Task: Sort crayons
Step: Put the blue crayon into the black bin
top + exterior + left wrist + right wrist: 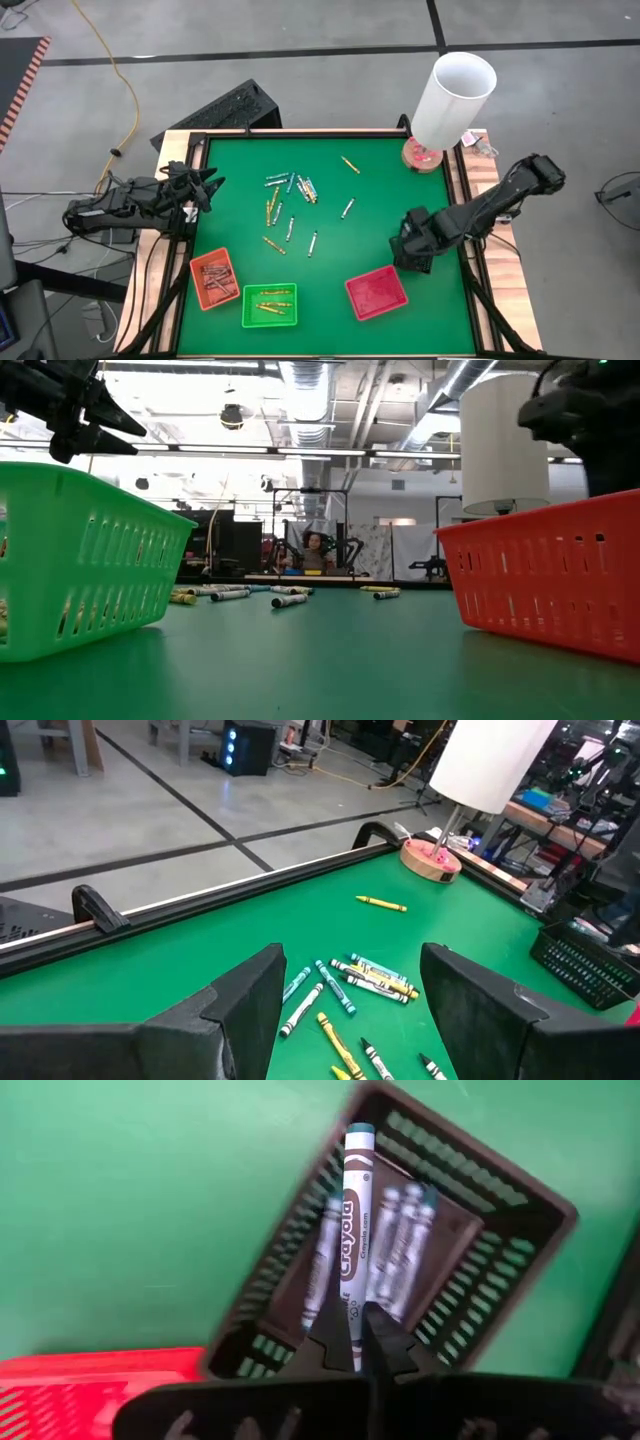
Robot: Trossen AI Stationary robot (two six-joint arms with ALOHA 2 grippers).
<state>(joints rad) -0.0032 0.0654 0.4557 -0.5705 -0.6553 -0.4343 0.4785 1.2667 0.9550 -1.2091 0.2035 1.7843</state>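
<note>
My table mat [380, 240] is bright green with a black edge and a pale wood frame. The crayons [290, 195] near its middle are yellow-gold, silvery grey and light blue. One yellow-gold crayon [350, 164] lies alone at about twelve o'clock. At seven o'clock sits an orange tray [214, 279] with reddish-brown sticks, and a green tray [269, 305] with yellow-gold ones. The red tray [377, 293] is at five o'clock. My fingers [350, 1342] are black and pinch a grey crayon with a teal tip [353, 1230] over a black tray [480, 1280]. A white tube [452, 98] stands on a pink and tan base.
</note>
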